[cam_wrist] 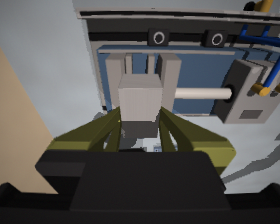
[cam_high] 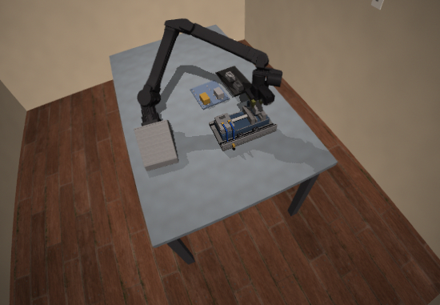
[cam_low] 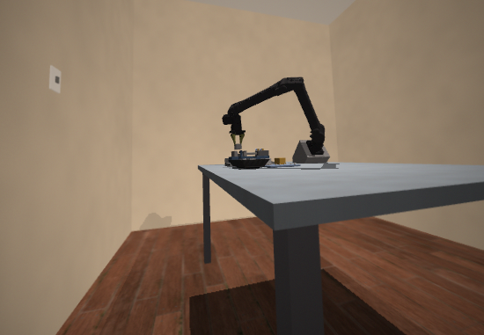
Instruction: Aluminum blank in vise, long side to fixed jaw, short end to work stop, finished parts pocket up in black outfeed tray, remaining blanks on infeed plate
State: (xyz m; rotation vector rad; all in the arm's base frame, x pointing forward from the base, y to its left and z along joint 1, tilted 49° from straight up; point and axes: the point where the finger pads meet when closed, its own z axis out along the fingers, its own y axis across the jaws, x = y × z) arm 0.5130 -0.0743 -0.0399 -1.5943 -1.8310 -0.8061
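My gripper (cam_high: pixel 257 105) (cam_low: pixel 238 144) (cam_wrist: pixel 140 111) is shut on a plain gray aluminum blank (cam_low: pixel 238 147) (cam_wrist: pixel 140 102) and holds it above the jaw end of the vise (cam_high: pixel 250 126) (cam_wrist: pixel 197 67). In the wrist view the blank overlaps the gap between the end jaw (cam_wrist: pixel 115 77) and the moving jaw (cam_wrist: pixel 170 65); parts of the two low bars show behind it. The work stop cannot be made out. A yellow brass blank (cam_high: pixel 205 98) (cam_low: pixel 280 161) and a gray blank (cam_high: pixel 218 93) sit on the blue infeed plate (cam_high: pixel 205 88). Two gray finished parts (cam_high: pixel 230 75) (cam_high: pixel 238 86) lie in the black outfeed tray (cam_high: pixel 241 74) (cam_low: pixel 249 163).
The hose block (cam_high: pixel 225 122) (cam_wrist: pixel 247 92) with blue hoses and orange fittings stands at the vise's other end, joined by a pale rod (cam_wrist: pixel 202 93). A slotted rail (cam_high: pixel 250 138) runs along the vise's side. A large gray box (cam_high: pixel 156 145) stands beside the arm's base.
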